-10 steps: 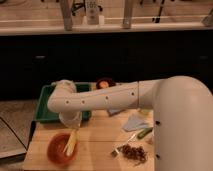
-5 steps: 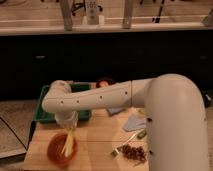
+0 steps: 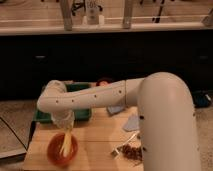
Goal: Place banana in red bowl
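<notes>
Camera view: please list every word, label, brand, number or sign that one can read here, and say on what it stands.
No text can be read.
The white object on the far ledge may carry a label, but it is too blurred to read.
No marking shows on the arm, on the gripper above the red bowl, on the banana it holds, or on the green tray.

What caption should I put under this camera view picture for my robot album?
The robot's gripper holds the banana nearly upright, its lower end inside the red bowl on the table.
</notes>
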